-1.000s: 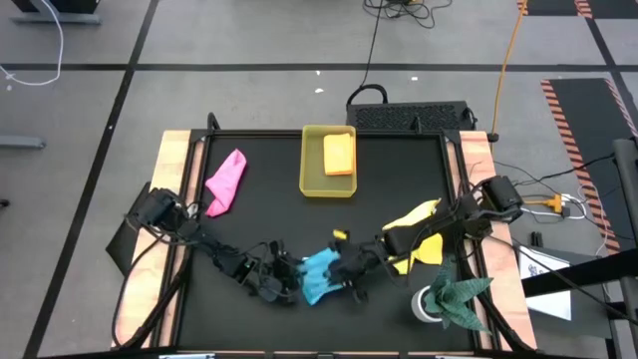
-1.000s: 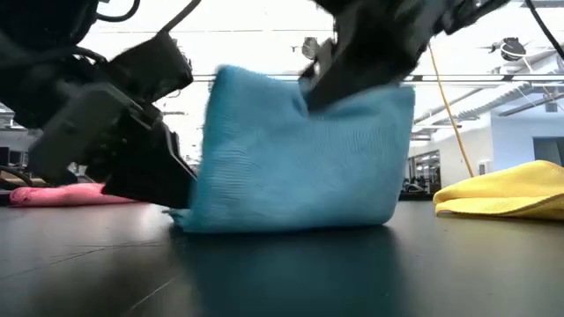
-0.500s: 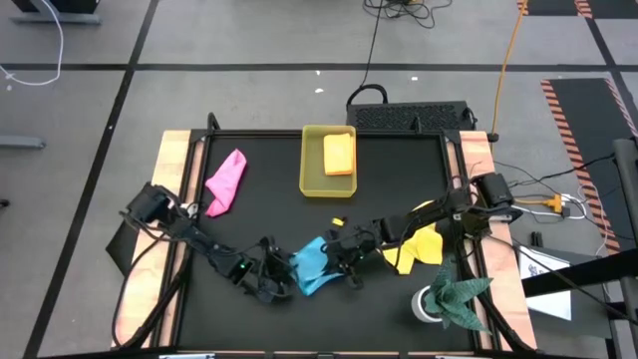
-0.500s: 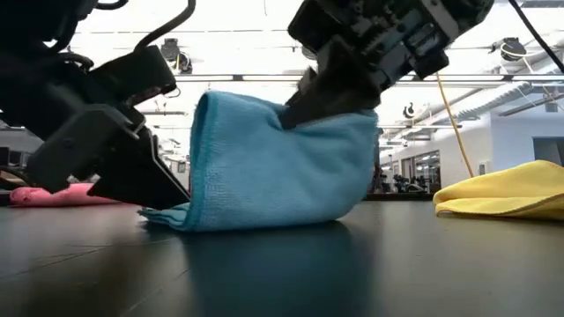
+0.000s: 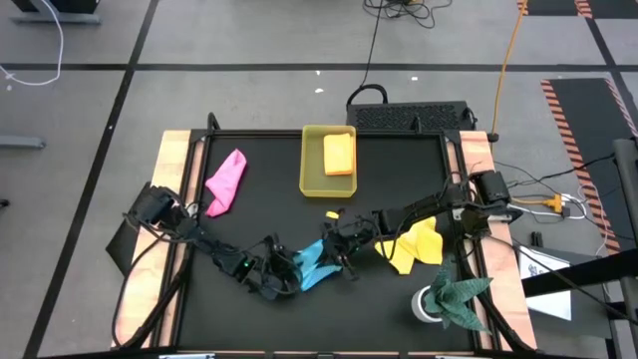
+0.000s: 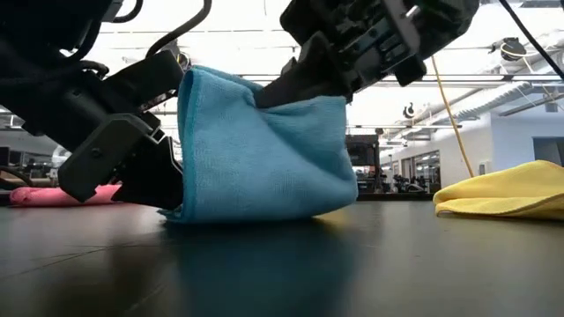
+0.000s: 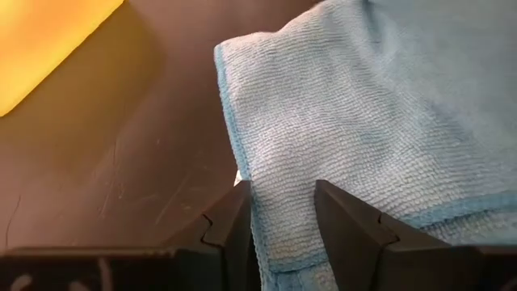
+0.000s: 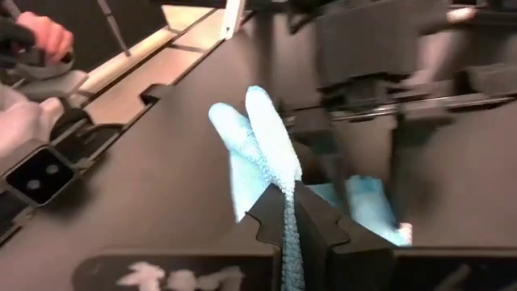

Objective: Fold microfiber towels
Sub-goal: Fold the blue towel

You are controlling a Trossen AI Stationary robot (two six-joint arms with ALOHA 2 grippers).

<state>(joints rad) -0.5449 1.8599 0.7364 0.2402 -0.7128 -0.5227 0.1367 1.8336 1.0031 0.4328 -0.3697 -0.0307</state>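
The light blue towel [image 5: 311, 265] stands bunched up on the black table near the front middle, between both grippers; it also shows in the low view [image 6: 264, 154]. My left gripper [image 5: 282, 276] is shut on its left lower end. My right gripper [image 5: 337, 254] is shut on its raised top. The pink towel [image 5: 226, 180] lies crumpled at far left. The orange towel [image 5: 339, 153] lies folded in the yellow tray [image 5: 311, 170]. The yellow towel [image 5: 412, 245] lies crumpled at right, partly under my right arm. My left gripper pinches the towel's hemmed edge [image 7: 279, 242] between its two fingers [image 7: 347, 222], near a corner. It comes low and nearly level from the table's left. That end stays down at the table [image 6: 181, 207]. My right gripper pinches the towel's raised top [image 8: 279, 174] between its two fingers, slanting down from the table's right. The cloth there looks doubled. The towel hangs below the fingers [image 6: 291, 84], and its lower part rests on the table.
A green potted plant sits at the front right corner. Wooden rails [image 5: 174, 189] line the table's left and right sides. A person's hands [image 8: 32, 48] show beyond the table in the right wrist view. Bare black table lies between the pink towel and the tray.
My right gripper has gone toward the table's left and a little toward the far edge, carrying the towel's raised top toward my left gripper. The towel has folded over and grown narrower; its left end, held by my left gripper, has stayed about where it was.
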